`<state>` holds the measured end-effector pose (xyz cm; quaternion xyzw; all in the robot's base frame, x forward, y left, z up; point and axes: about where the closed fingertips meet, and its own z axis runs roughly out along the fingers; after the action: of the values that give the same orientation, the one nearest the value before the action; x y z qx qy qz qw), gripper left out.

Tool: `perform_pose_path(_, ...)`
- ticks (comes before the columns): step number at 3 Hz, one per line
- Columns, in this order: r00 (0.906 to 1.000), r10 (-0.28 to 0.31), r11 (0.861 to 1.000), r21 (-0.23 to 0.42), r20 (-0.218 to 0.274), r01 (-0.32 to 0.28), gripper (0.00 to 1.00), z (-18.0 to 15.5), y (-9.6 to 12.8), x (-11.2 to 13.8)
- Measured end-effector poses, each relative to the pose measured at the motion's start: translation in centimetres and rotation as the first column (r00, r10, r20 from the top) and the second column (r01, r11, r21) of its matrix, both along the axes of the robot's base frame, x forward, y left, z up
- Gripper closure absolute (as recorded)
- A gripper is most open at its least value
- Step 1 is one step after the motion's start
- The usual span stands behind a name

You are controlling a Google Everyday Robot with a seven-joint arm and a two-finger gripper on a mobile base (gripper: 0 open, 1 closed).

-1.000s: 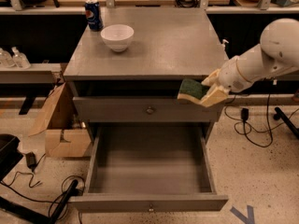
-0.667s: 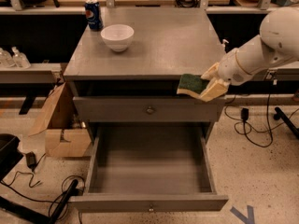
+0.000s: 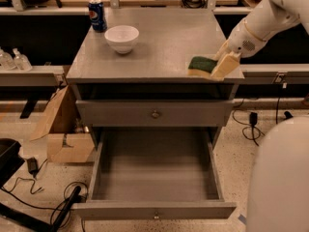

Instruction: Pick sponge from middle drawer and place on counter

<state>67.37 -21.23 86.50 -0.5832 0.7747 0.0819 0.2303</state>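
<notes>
At the front right corner: the sponge (image 3: 200, 64) is right at the edge of the counter (image 3: 159, 50), green face up with yellow foam under it. Can't tell if it's touching the top or just above it.
Gripper: the gripper (image 3: 218, 66) reaches in from the right and is pinched onto the sponge's right end.
Middle drawer: the middle drawer (image 3: 154, 170) is wide open with a plain gray inside, well below the sponge.
Above it: a closed drawer front (image 3: 120, 112) with a small round knob (image 3: 155, 114).
Back left: a white bowl (image 3: 122, 37) with a blue soda can (image 3: 97, 15) just behind it.
</notes>
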Motion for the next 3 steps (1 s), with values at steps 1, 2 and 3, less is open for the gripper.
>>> perform_pose_path(1,0.9943,-0.103,0.995,0.013,-0.025,0.104,1.00,-0.3,-0.8,4.4)
perform_pose_path(2,0.9800,-0.175,0.984,0.039,0.095,0.172,1.00,2.9,-1.1,8.3)
perform_pose_path(3,0.9411,-0.236,0.971,0.082,0.242,0.223,1.00,7.0,-1.5,11.3)
